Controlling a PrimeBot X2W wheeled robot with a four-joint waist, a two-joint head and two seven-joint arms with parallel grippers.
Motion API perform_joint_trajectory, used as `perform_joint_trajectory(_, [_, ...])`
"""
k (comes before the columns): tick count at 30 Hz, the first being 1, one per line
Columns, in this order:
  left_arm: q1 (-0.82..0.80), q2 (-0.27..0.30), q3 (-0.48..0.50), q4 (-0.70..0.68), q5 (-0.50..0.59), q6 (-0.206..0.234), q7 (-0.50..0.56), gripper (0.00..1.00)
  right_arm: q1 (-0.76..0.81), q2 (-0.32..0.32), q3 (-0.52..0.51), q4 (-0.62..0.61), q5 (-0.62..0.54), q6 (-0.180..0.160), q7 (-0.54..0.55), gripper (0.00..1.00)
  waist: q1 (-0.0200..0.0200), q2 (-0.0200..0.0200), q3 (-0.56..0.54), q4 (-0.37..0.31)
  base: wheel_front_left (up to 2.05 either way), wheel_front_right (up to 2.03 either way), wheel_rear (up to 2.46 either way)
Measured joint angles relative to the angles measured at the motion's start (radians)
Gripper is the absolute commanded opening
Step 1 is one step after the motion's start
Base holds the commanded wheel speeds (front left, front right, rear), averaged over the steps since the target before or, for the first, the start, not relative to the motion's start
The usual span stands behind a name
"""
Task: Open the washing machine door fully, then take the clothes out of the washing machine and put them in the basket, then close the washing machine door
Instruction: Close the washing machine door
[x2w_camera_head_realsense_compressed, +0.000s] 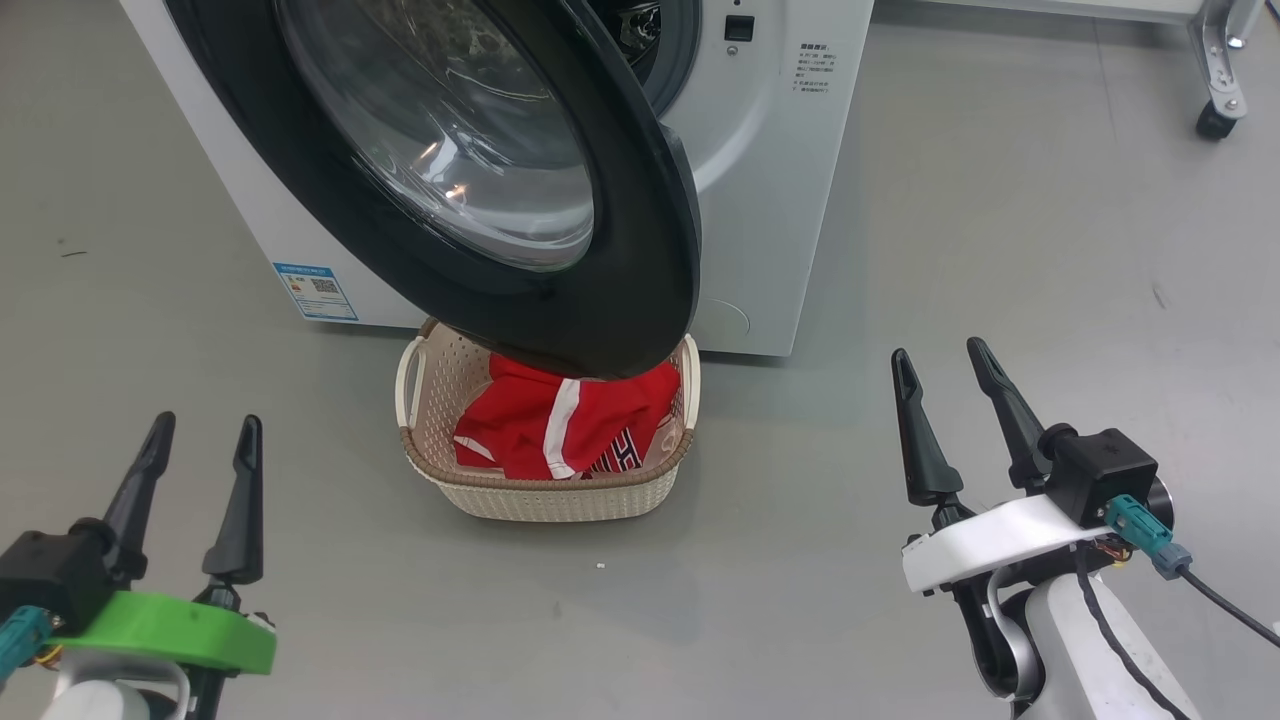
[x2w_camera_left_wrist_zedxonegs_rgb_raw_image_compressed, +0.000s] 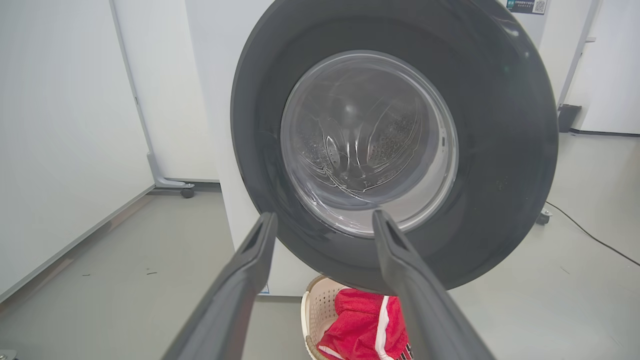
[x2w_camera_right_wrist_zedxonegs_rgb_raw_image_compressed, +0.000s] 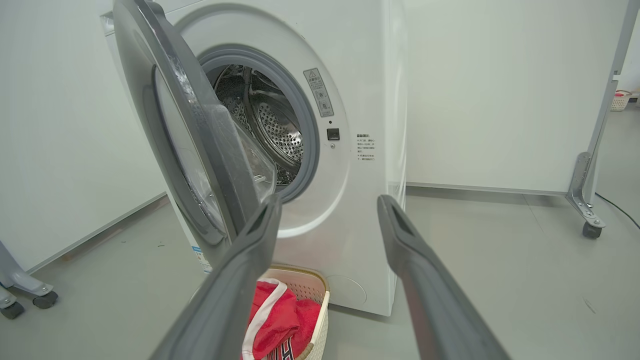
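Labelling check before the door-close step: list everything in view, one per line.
washing machine: 1, white, back centre
washing machine door: 1, black rim, clear glass, swung open above the basket
basket: 1, cream, brown rim, in front of the machine
clothes: count unclear, red with white trim, in the basket
label sticker: 1, blue, low on machine front
wheeled frame: 1, silver, far right
left hand: 1, dark fingers, open, lower left
right hand: 1, dark fingers, open, lower right
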Motion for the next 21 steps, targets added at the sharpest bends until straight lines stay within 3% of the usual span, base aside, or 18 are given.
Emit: perform_joint_trajectory(21, [0.031, -0.081, 0.038, -0.025, 0.083, -0.009, 0.0, 1.0, 0.0, 0.002, -0.001, 0.0, 0.0, 0.005, 0.0, 1.0, 0.0, 0.0, 0.009, -0.002, 0.0, 0.0, 0.0])
